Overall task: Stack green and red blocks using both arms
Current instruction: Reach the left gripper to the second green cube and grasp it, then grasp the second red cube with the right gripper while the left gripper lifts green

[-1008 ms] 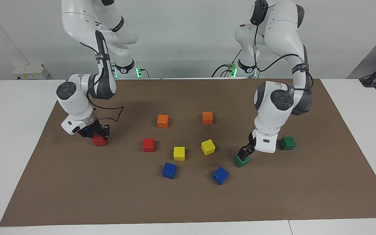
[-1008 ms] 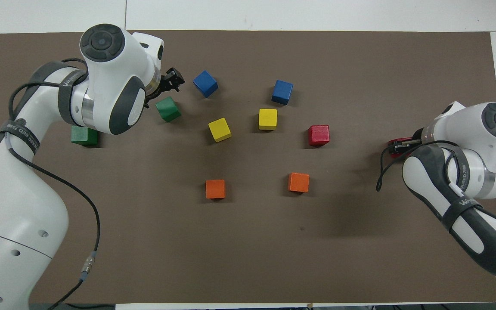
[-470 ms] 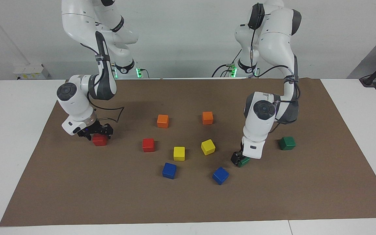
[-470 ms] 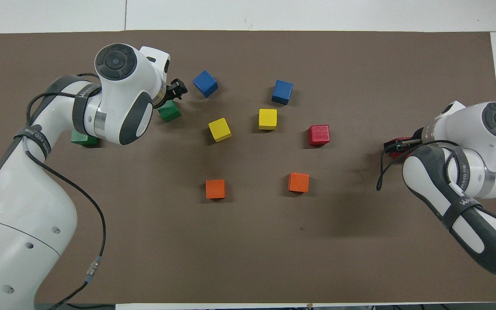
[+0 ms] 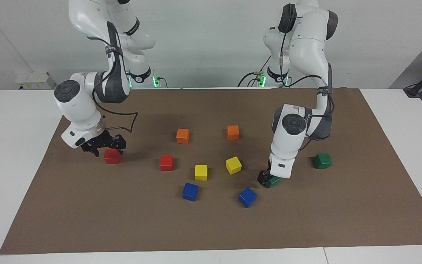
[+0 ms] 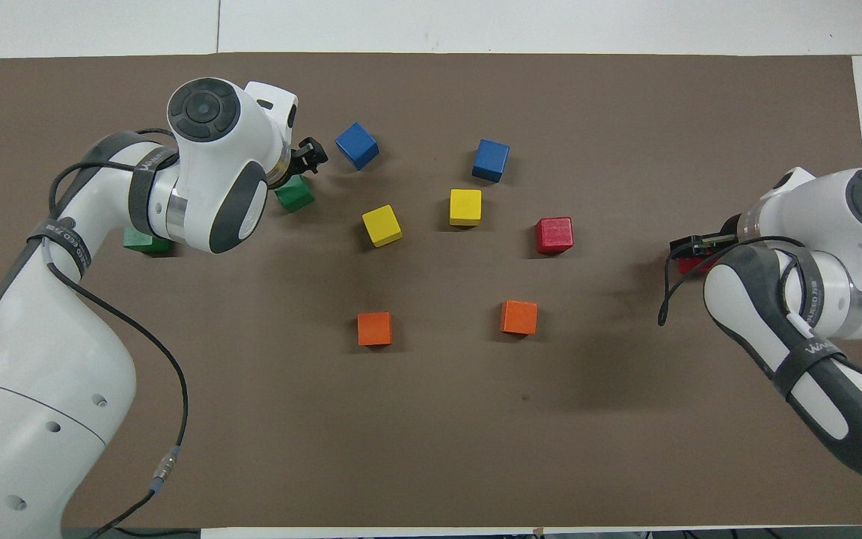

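Toward the left arm's end of the bench [image 5: 13,146]: one green block [image 5: 274,181] sits on the brown mat [image 5: 86,220], and the left tool [image 5: 264,178] is down against it, half hiding it.
Left tool grip: cannot tell whether it clasps the block.
Second green block [image 5: 322,160]: near the first and closer to the bench's end edge, standing free.
Toward the right arm's end: a red block [image 5: 112,156] rests on the mat, with the right tool [image 5: 103,146] spread wide, empty, just above and beside it.
Second red block [image 5: 166,162]: toward the middle of the bench, alone.
Around the middle: two yellow cubes [image 5: 201,172], two blue cubes [image 5: 190,191] toward the edge farthest from the robots, and two orange cubes [image 5: 182,136] toward the robots' edge.
In the way: one blue cube lies close to the left tool's green block.
Shapes and surfaces: all are small, equal, matte cubes; the mat is flat and matte.
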Robot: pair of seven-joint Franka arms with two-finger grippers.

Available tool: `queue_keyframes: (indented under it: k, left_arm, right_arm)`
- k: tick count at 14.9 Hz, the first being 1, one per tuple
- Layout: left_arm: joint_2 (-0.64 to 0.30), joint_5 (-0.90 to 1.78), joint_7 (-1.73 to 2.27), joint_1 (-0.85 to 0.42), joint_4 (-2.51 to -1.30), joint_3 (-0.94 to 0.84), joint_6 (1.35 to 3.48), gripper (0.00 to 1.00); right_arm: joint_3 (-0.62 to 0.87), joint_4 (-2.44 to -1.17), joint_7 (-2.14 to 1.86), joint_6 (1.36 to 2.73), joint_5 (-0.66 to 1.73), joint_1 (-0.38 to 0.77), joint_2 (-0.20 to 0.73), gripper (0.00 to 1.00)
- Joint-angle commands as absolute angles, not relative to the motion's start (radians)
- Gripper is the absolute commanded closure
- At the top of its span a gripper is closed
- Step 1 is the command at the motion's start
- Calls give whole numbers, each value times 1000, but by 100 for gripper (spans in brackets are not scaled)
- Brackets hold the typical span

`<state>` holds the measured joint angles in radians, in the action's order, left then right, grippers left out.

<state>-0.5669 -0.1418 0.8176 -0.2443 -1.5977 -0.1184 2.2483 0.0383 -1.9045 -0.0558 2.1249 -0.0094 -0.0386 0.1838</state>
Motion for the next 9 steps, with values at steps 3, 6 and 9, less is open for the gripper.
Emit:
queue_keyframes:
  k: [3,6,9]
  left_arm:
    - [-532,-153,838,-258,-1658,-104,2287,0]
    - [-525,-153,847,-258,-1690,-104,2316,0]
    - [-520,-153,850,-258,-1700,-104,2321,0]
  right_arm:
    - [44,-1821,29,2066,3,5,178,0]
    - [46,-1832,83,2031,5,23,153,0]
    - [46,-1830,75,2036,5,15,150,0]
